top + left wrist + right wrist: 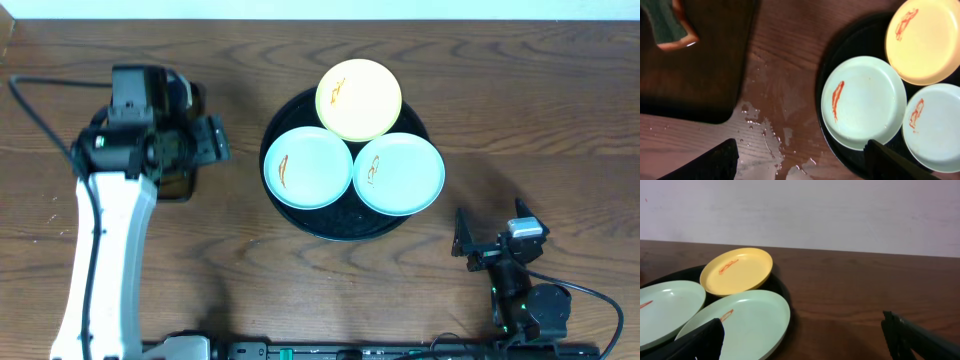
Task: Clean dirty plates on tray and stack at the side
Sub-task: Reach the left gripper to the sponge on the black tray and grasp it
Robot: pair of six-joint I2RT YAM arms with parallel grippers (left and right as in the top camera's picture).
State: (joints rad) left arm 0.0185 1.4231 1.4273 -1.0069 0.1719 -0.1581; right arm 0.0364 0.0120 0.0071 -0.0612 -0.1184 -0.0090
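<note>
Left claw (214, 139) released, jaws wide, nothing in it; it hangs in the upper left of the overhead frame, fingers aimed mostly down at the wood between the trays. Right claw (464, 242) also released and empty, lower right of the overhead frame, well above the table (300, 295), off the tray's lower-right edge and not touching it. Tray sits centre of the overhead frame and carries all three plates side by side, none stacked: yellow plate (359, 98) at the top and overhanging the rim, mint plate (308, 167) lower left, other mint plate (399, 174) lower right. Rims look to be touching or just beside each other; can't tell which. Each plate has an orange-red smear. In the left wrist view, a rectangular black tray (700, 70) fills the upper left, with a sponge (667, 22) on its top corner. Water drops (765, 132) lie on the wood between that tray and the round one.
</note>
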